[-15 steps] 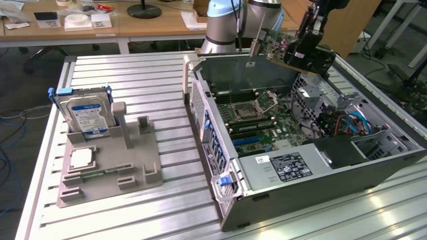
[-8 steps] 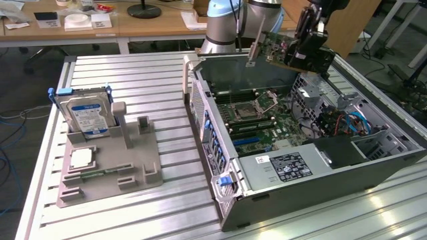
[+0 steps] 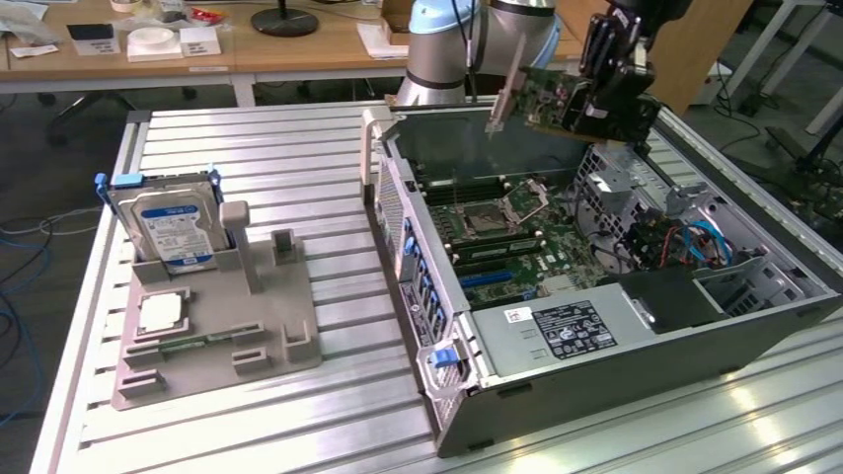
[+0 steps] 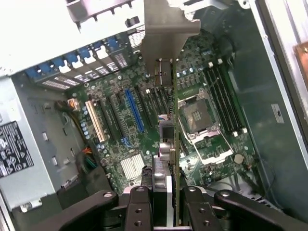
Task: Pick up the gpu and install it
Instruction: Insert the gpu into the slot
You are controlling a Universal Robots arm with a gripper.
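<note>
Claw (image 3: 589, 107) was clamped on the gpu (image 3: 547, 97) at the upper right of the exterior frame. The card was held in the air above the open computer case (image 3: 435, 326), over the motherboard (image 3: 527, 252). Its silver bracket (image 3: 500, 99) end faced the exterior view's left. Wrist view: card seen edge-on between the 2 fingers (image 4: 137, 207), with the blue slot (image 4: 134, 110) on the board below. Hard drive (image 3: 169, 225) and 1 square chip (image 3: 161, 314) sat on the grey fixture (image 3: 264, 341) at frame left, on the slatted surface (image 3: 264, 148).
</note>
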